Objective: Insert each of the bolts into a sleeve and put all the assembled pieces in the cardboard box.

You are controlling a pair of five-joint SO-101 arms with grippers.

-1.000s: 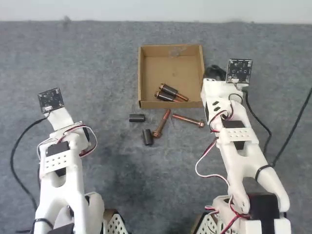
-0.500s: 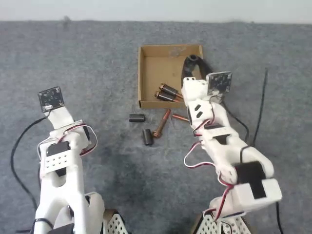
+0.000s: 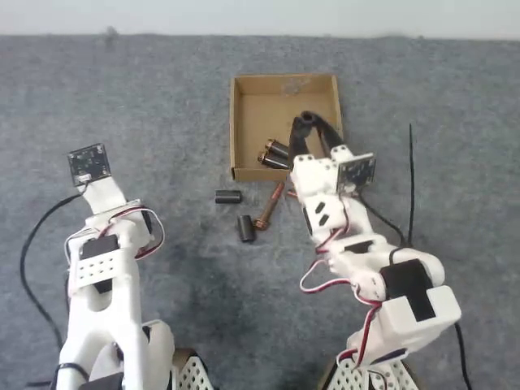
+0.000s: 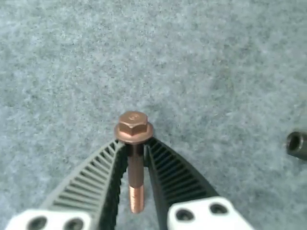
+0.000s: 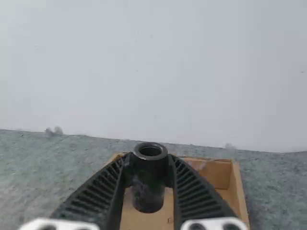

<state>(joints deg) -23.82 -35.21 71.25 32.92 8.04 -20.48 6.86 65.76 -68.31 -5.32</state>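
High: right gripper (image 3: pixel 314 123) over cardboard box (image 3: pixel 236 122), spare bolt (image 3: pixel 269 205) on carpet (image 3: pixel 162 122) in front — left wrist: left gripper (image 4: pixel 135 141) clamped on held bolt (image 4: pixel 135 163) — right wrist: sleeve (image 5: pixel 148 184) clamped likewise, so align shank with bore squarely before pushing.

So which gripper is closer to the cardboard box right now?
Right. The right gripper hangs over the cardboard box, near its right wall, shut on a sleeve. The left gripper is off to the box's left, holding a bolt over the grey mat.
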